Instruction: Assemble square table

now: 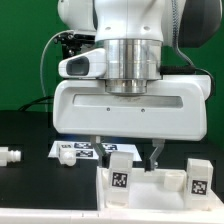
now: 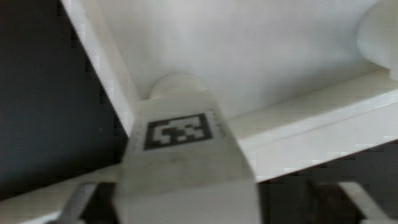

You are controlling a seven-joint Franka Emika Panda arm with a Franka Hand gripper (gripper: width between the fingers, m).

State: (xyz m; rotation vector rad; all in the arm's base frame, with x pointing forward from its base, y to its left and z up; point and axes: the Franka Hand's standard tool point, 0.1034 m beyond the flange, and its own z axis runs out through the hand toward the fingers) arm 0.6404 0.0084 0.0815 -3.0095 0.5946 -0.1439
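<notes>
the square table (image 1: 152, 196) stands at about 6 o'clock in the exterior view, low in front of the arm, on the black work surface (image 1: 30, 186). two short white legs rise upright from it. the nearer leg (image 1: 120, 172) is at 6 o'clock, directly under the arm. the second leg (image 1: 197, 176) is at about 4 o'clock, well apart from the first. each shows a black-and-white square tag on the face turned to the camera.

the gripper (image 1: 127, 160) hangs straight down over the nearer leg, with one finger on either side of it. its fingers (image 1: 155, 156) are spread wider than the leg. in the wrist view the same leg (image 2: 178, 135) fills the middle, tag up, and a dark gap shows between it and the right finger. so the gripper (image 2: 210, 205) is released and grasps nothing. behind the leg in that view lies the pale tabletop panel (image 2: 267, 50), with its raised edge running slantwise against the black surface.

the marker board (image 1: 82, 151) lies flat at about 7 o'clock in the exterior view, behind the table and partly hidden by the arm. a small white part (image 1: 12, 156) lies on its side at about 8 o'clock, near the frame's edge. it may be another leg, but it is too small to tell. a green backdrop (image 1: 20, 50) fills the area at 10 o'clock.
</notes>
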